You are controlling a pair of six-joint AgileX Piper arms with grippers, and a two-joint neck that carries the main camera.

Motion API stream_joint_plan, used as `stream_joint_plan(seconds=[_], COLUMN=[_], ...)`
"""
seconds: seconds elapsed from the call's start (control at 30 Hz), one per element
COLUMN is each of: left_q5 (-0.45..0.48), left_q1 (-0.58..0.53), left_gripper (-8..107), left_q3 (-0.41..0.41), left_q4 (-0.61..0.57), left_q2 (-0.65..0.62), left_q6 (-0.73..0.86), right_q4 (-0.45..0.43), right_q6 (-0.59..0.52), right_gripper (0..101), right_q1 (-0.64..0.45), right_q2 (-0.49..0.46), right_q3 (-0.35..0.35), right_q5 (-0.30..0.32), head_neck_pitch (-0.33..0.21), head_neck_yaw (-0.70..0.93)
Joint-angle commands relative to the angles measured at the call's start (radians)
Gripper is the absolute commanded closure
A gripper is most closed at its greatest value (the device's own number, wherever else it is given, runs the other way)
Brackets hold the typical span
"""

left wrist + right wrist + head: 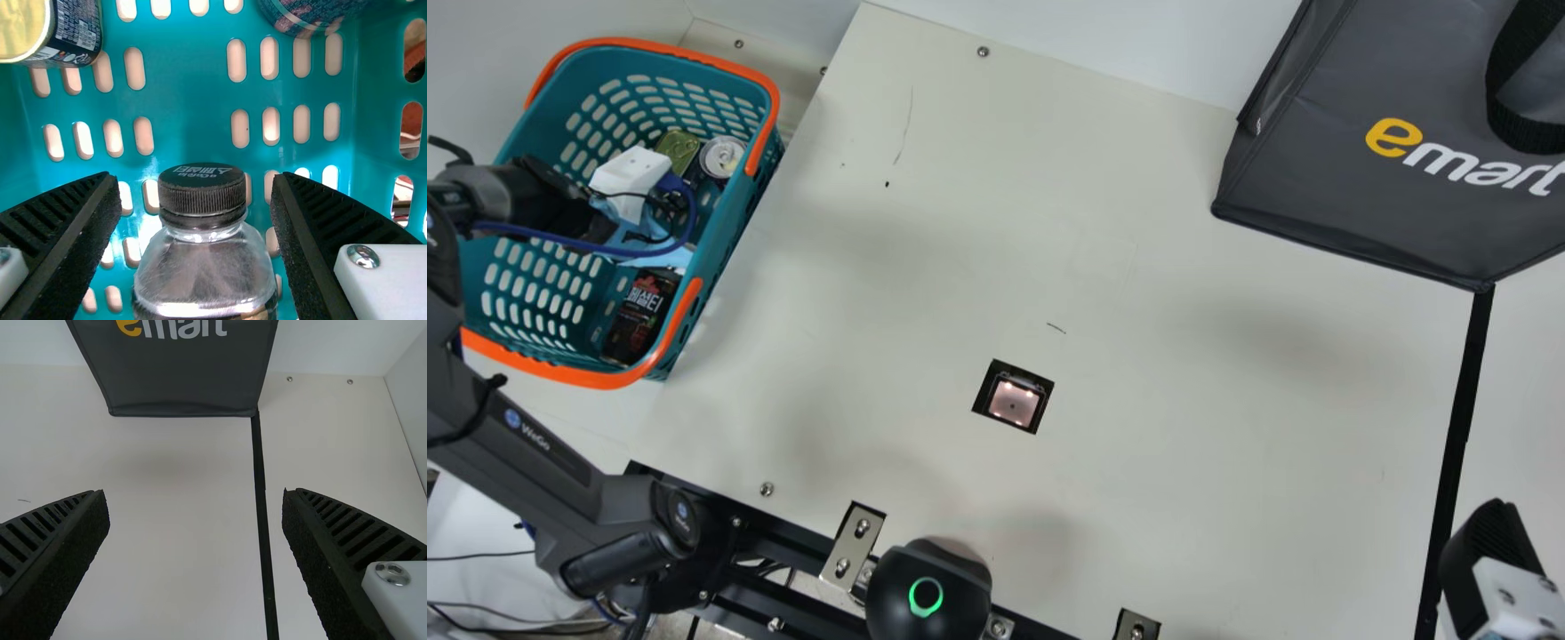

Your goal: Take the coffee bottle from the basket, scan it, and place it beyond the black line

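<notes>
In the main view my left gripper [633, 178] is down inside the teal basket [734, 240] at the left, its fingertips hidden. The left wrist view has the black-capped clear bottle [207, 267] upright between the spread fingers of my left gripper [195, 179], with gaps on both sides of the cap. At the main view's lower right is my right gripper [1489, 569], beside the black line [1458, 444]. In the right wrist view my right gripper [193, 497] stands open and empty, above the table and the black line [261, 500]. The scanner window [1014, 400] lies in the table's middle.
A round-topped can [722, 157], a green-gold tin [679, 149] and a dark pack [640, 316] are in the basket. A dark grey bag [1360, 204] stands at the back right, by the line's far end. A black dome device [929, 591] sits at the front edge.
</notes>
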Motion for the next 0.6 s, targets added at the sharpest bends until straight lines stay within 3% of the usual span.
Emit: stream_joint_plan(seconds=[0.0,0.27,0.57], left_q5=[-0.005,-0.030,-0.050], left_q1=[-0.001,-0.007,-0.009], left_gripper=[9,9,69], left_q3=[0.002,0.006,0.009], left_q4=[-0.002,-0.023,-0.041], left_q2=[0.004,0.023,0.035], left_q6=[-0.001,0.001,-0.002], right_q4=[0.000,0.000,0.000], right_q6=[0.000,0.000,0.000], right_gripper=[10,10,10], right_q1=[0.000,0.000,0.000], right_q2=[0.000,0.000,0.000], right_q3=[0.000,0.000,0.000], right_q5=[0.000,0.000,0.000], head_neck_pitch=[-0.026,-0.026,-0.026], head_neck_yaw=[0.002,0.002,0.002])
